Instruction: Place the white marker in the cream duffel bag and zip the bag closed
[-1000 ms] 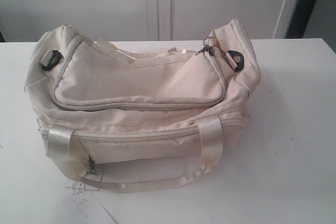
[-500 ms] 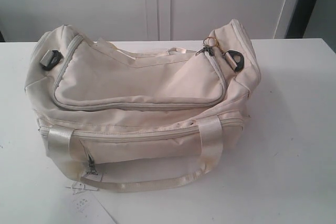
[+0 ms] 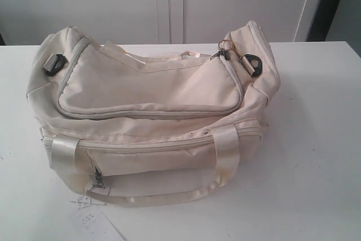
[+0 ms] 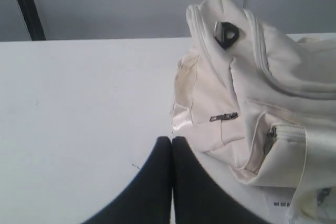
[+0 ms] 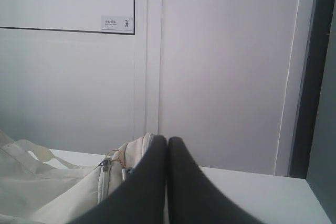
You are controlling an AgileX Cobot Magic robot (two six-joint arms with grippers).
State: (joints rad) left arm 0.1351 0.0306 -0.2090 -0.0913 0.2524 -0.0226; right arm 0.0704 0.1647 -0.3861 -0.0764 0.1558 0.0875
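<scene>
The cream duffel bag lies in the middle of the white table, its grey top zipper run shut around the flap and the pull at the right end. The white marker is out of view. Neither arm shows in the exterior view. In the left wrist view my left gripper is shut and empty over bare table, just beside one end of the bag. In the right wrist view my right gripper is shut and empty, raised beside the bag's other end.
A paper tag lies on the table at the bag's front left, below the satin handle. Black D-rings sit at both ends of the bag. White cabinet doors stand behind the table.
</scene>
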